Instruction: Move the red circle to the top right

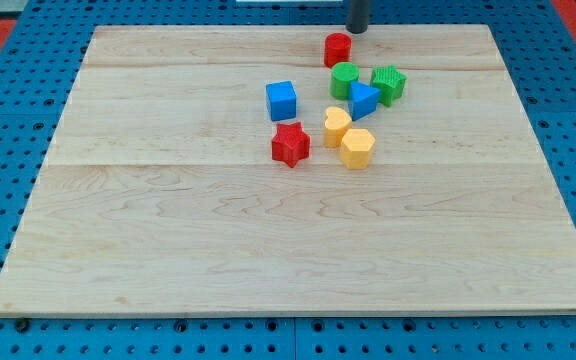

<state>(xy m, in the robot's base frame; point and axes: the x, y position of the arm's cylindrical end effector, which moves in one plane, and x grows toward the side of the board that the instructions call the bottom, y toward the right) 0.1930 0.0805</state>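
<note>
The red circle (pixel 338 49) is a short red cylinder near the view's top, a little right of centre, on the wooden board (pixel 168 250). My tip (pixel 357 29) is the end of a dark rod entering from the view's top edge. It stands just above and to the right of the red circle, a small gap apart from it. The rest of the rod is cut off by the frame.
Below the red circle is a cluster: a green circle (pixel 344 79), a green star-like block (pixel 389 85), a blue triangle (pixel 363 101), a blue cube (pixel 281 100), a yellow heart (pixel 337 126), a yellow hexagon (pixel 357 147) and a red star (pixel 290 144). Blue pegboard (pixel 568 90) surrounds the board.
</note>
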